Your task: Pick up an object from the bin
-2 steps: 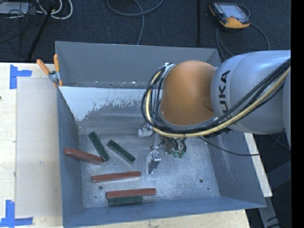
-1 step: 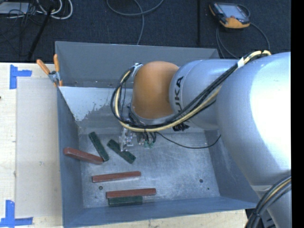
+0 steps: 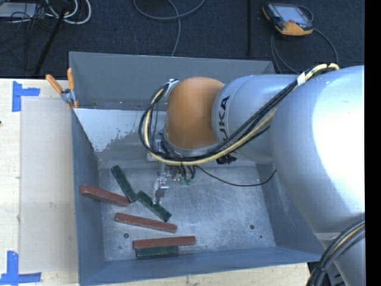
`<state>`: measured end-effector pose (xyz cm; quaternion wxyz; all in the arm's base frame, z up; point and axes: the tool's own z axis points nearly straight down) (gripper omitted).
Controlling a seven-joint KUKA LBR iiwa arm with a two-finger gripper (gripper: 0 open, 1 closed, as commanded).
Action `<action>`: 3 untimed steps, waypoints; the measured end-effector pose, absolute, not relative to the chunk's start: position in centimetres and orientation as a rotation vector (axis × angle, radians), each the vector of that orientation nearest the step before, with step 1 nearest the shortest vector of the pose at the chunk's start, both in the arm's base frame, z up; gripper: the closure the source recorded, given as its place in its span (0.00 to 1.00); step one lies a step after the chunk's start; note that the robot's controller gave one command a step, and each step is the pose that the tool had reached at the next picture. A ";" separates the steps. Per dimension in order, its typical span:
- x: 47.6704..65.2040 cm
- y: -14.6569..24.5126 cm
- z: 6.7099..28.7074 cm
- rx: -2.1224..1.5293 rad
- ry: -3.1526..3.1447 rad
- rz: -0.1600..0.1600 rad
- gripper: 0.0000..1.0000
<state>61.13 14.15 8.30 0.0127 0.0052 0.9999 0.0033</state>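
Observation:
My gripper (image 3: pixel 159 190) hangs below the orange cover near the middle of the bin, its fingertips just above a short dark green bar (image 3: pixel 154 205) that lies slanted on the floor. A longer dark green bar (image 3: pixel 124 182) lies just left of it, running up and to the left. A reddish-brown bar (image 3: pixel 145 222) lies below the gripper, slanted a little.
Another reddish-brown bar (image 3: pixel 104 195) lies at the left of the bin. Near the front wall a reddish-brown bar (image 3: pixel 164 241) rests beside a dark green one (image 3: pixel 157 252). The arm and its cables cover the bin's right and back.

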 end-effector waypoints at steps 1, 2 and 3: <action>61.1 14.1 8.2 0.018 3.119 0.010 0.00; 55.3 19.4 8.1 0.150 3.138 0.003 1.00; 55.6 19.4 7.7 0.155 3.115 0.014 0.00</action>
